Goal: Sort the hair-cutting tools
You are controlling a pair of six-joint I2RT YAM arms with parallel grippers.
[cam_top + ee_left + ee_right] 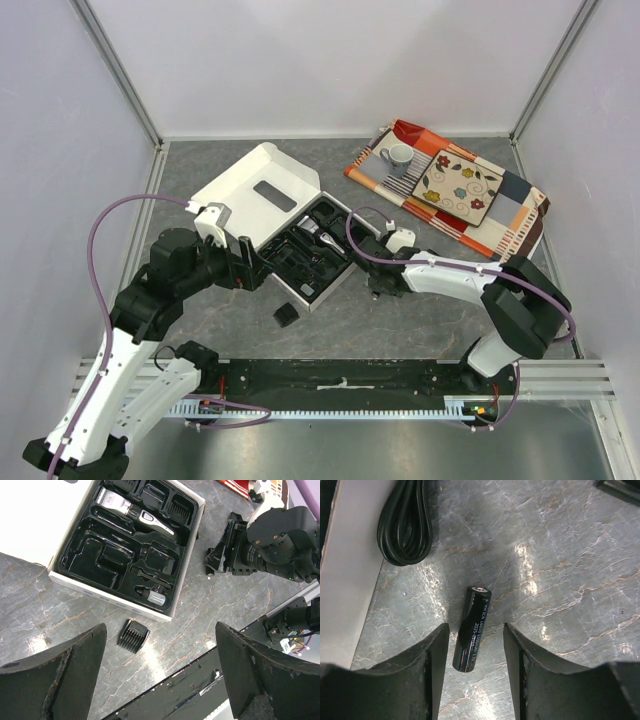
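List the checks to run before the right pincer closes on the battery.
1. Battery lies inside the right pincer: ok.
2. Fingers touching the battery: not ok, gaps show on both sides.
3. Cable clear of the fingers: ok.
4. Left pincer open and holding nothing: ok.
5. Loose comb attachment apart from the right pincer: ok.
6. Free slot for the battery in the tray: cannot tell.

The slim black-and-silver clipper [131, 510] lies diagonally in its recess in the black tray [95, 550], with black comb attachments [177, 505] slotted along the tray's far edge. One ribbed loose comb [133, 635] lies flat on the counter [60, 610] just outside the tray. The black cable [405, 522] lies coiled on the counter.
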